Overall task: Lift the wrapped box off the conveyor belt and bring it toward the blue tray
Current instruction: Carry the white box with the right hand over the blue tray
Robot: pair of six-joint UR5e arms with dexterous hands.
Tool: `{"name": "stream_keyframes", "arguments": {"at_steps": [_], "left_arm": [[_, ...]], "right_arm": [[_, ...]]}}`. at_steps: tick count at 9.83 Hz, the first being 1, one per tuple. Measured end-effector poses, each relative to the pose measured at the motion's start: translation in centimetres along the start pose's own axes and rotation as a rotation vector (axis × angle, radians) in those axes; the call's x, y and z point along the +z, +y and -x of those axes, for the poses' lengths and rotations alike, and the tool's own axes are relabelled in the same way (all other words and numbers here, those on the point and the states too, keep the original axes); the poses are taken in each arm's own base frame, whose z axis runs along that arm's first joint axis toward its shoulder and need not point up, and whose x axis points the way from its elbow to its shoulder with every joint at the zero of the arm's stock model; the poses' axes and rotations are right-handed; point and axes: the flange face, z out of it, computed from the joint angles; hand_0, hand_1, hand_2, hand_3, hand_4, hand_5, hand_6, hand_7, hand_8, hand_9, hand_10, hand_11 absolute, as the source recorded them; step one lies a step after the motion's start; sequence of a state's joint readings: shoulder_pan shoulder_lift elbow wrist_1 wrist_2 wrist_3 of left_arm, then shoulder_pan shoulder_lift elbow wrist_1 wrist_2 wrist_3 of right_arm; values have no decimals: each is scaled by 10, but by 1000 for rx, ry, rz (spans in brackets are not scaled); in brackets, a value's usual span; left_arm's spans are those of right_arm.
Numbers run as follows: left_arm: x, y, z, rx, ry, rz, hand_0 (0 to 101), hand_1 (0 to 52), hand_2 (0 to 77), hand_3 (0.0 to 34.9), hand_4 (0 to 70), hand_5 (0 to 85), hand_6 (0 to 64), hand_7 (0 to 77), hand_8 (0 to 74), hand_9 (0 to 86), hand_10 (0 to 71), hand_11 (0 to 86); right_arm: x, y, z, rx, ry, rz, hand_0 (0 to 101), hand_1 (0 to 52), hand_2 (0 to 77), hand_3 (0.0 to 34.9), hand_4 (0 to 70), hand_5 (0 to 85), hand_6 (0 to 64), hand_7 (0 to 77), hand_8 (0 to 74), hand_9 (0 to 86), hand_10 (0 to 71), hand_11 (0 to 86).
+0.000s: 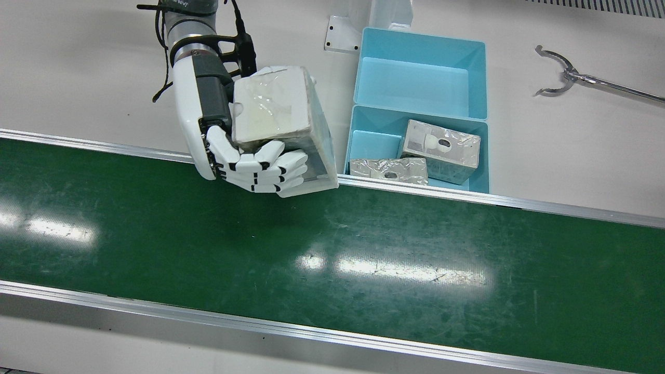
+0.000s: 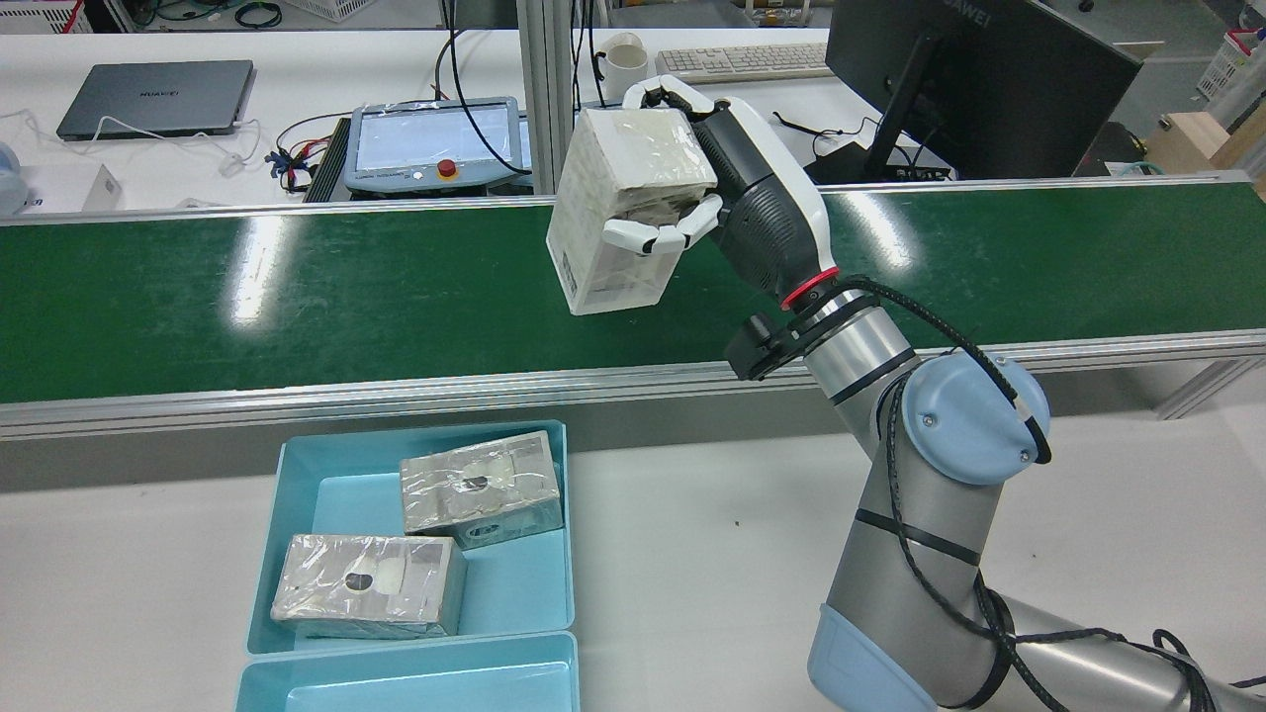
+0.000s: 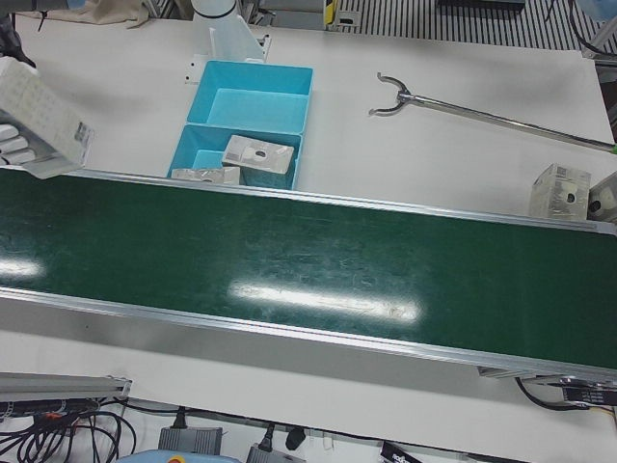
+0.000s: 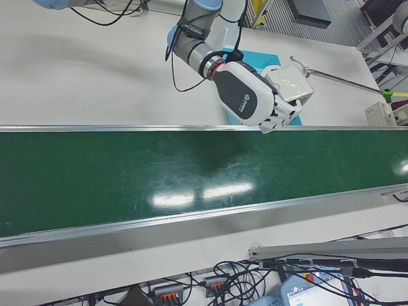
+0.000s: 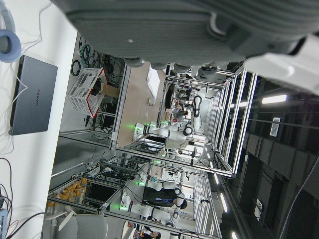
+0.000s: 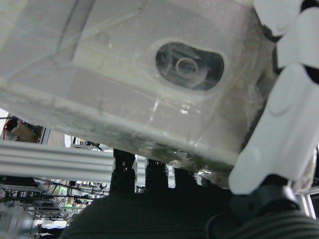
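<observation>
In the front view we read no lettering on the wrapped box (image 1: 278, 111); it sat in the right hand (image 1: 244, 156), whose fingers (image 1: 270, 171) curled under its lower edge, lifted above the far rail of the conveyor belt (image 1: 332, 249) and just beside the blue tray (image 1: 483, 150), not touching it. Two wrapped boxes (image 1: 441, 150) lay in the tray's nearer compartment.

In the rear view we read "HUAWEI" on the laptop (image 2: 153, 99) and on the back of the monitor (image 2: 974, 89). The arm (image 2: 920, 494) reached forward over the belt, the hand turned sideways, clasping the box tilted above the green surface.

In the left-front view only the box's printed side (image 3: 39, 116) showed at the edge; its print was too small to read.

In the right-front view the hand's back faced us, the box beyond it.

In the left hand view we saw mostly the lab beyond the left hand, which was wide open.

In the right hand view the box filled the frame, pressed against the palm.
</observation>
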State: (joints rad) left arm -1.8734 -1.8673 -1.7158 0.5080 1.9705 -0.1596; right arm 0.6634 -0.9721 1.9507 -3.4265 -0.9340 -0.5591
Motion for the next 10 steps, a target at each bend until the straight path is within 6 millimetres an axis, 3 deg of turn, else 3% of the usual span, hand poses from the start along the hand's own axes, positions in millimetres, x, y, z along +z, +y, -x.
{"name": "stream_keyframes", "arguments": {"at_steps": [2, 4, 5, 6, 8, 10], "left_arm": [[0, 0, 0, 0, 0, 0, 0, 0, 5, 0, 0, 11, 0, 5, 5, 5, 5, 5], [0, 0, 0, 0, 0, 0, 0, 0, 5, 0, 0, 11, 0, 5, 5, 5, 5, 5], [0, 0, 0, 0, 0, 0, 0, 0, 5, 0, 0, 5, 0, 0, 5, 0, 5, 5], [0, 0, 0, 0, 0, 0, 0, 0, 5, 0, 0, 5, 0, 0, 5, 0, 5, 5], [0, 0, 0, 0, 0, 0, 0, 0, 5, 0, 0, 11, 0, 0, 5, 5, 5, 5], [0, 0, 0, 0, 0, 0, 0, 0, 5, 0, 0, 11, 0, 5, 5, 5, 5, 5]], "right_arm": [[-15, 32, -33, 44, 30, 50, 471, 11, 382, 6, 136, 627, 398, 316, 567, 300, 496, 311], [-27, 49, -66, 97, 49, 84, 471, 11, 382, 6, 131, 638, 420, 316, 594, 289, 529, 305], [-34, 55, -84, 120, 52, 87, 467, 5, 382, 6, 131, 644, 425, 316, 605, 289, 535, 305], [-40, 58, -102, 144, 50, 88, 464, 33, 256, 6, 131, 649, 436, 316, 605, 289, 535, 305], [-49, 61, -130, 182, 47, 99, 462, 49, 229, 5, 125, 654, 442, 316, 605, 289, 535, 305], [-55, 66, -144, 191, 47, 111, 462, 49, 229, 5, 120, 660, 447, 316, 627, 284, 551, 305]]}}
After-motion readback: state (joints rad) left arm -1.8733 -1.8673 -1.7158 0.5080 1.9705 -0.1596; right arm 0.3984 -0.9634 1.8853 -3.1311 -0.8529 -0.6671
